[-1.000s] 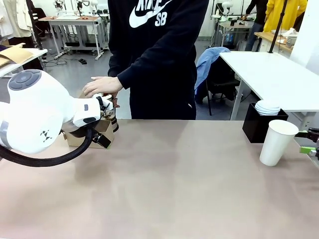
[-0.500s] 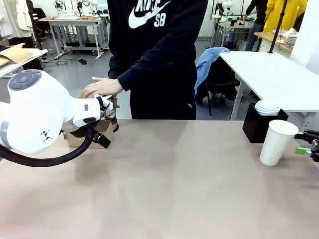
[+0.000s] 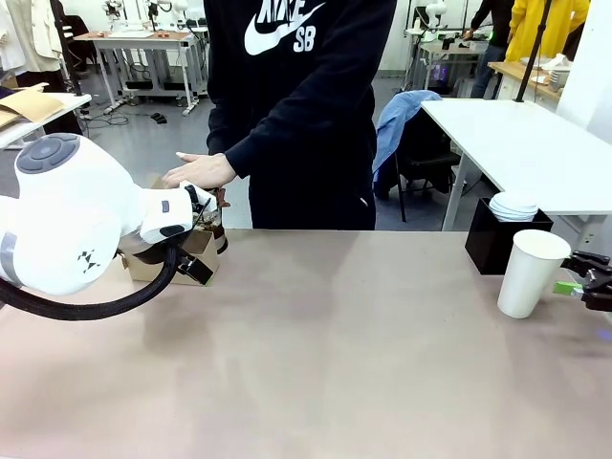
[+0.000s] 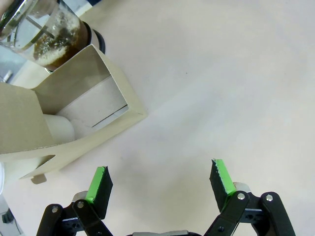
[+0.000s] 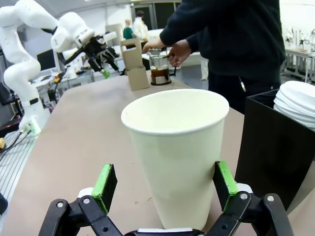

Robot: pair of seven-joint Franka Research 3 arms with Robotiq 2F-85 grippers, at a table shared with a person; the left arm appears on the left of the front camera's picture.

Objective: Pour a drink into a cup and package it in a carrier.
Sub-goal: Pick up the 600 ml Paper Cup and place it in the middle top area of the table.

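Note:
The tall white paper cup (image 3: 531,273) stands lidless near the table's right edge. In the right wrist view the cup (image 5: 177,152) stands between the green pads of my right gripper (image 5: 165,183), whose open jaws flank it. At the far left, behind my left arm, sits the brown cardboard carrier (image 3: 198,251). Beside it a person's hand (image 3: 201,170) rests on a glass pitcher (image 3: 218,228) of dark drink. My left gripper (image 4: 160,179) hangs open over bare table just beside the carrier (image 4: 74,123) and the pitcher (image 4: 54,29).
A black square box (image 3: 497,241) topped by a stack of white lids (image 3: 513,204) stands just behind the cup. The person stands at the table's far edge. The beige table (image 3: 335,344) stretches wide between the two arms.
My right gripper has crept in from the right edge toward the cup. The person's hand has shifted slightly on the pitcher. The left arm has stayed put.

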